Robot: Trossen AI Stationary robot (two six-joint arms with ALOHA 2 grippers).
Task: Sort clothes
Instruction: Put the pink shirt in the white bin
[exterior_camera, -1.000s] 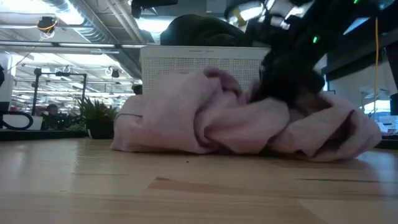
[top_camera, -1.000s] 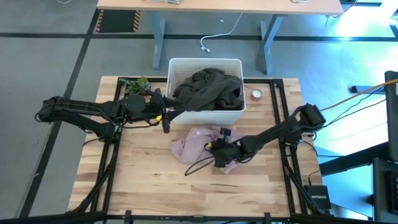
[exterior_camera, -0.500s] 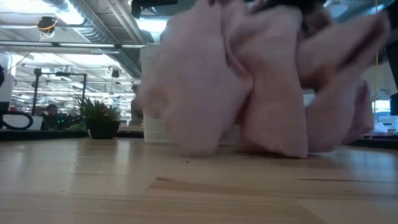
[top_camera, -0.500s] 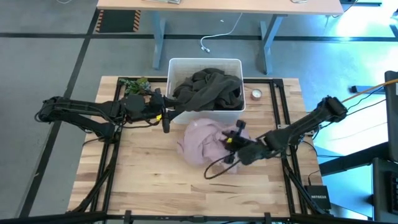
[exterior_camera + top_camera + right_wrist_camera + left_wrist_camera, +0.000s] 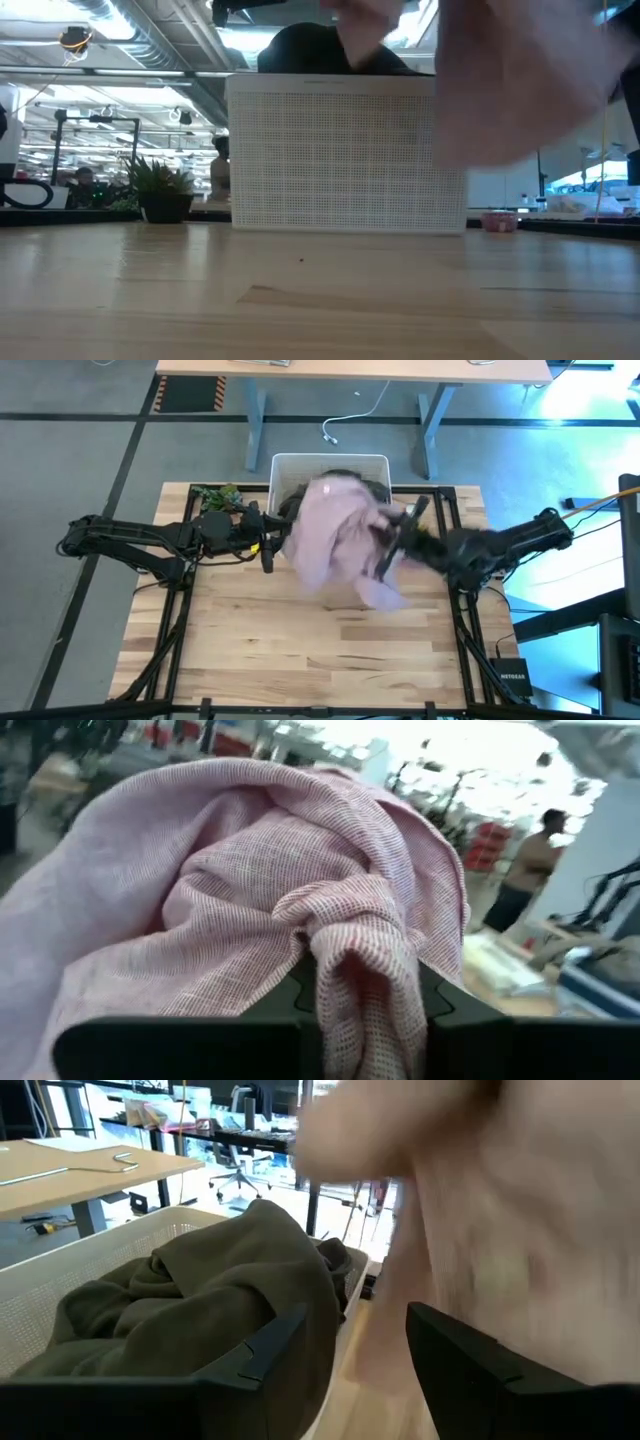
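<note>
A pale pink garment (image 5: 338,540) hangs in the air in front of and partly over the white bin (image 5: 300,459), clear of the table in the low view (image 5: 520,90). My right gripper (image 5: 388,550) is shut on it. A dark olive garment (image 5: 200,1290) lies heaped in the bin and sticks out above its rim (image 5: 310,50). My left gripper (image 5: 267,552) is open and empty at the bin's near left corner, its fingers (image 5: 262,1348) above the bin's rim. My right gripper pinches a bunched fold of the pink garment (image 5: 352,965) between its two fingers (image 5: 432,995); several layers are gathered there. The garment is lifted clear of the table and hangs slack below and around the gripper.
A small green plant (image 5: 215,495) stands at the far left beside the bin and shows in the low view (image 5: 155,190). A small pink roll (image 5: 497,220) lies right of the bin. Bare wooden tabletop (image 5: 300,650) lies toward the near edge. People stand in the room beyond (image 5: 530,870).
My right gripper has gone up and toward the far edge with the pink garment. The garment lay crumpled on the table in front of the bin; now it is lifted clear and hangs at the bin.
</note>
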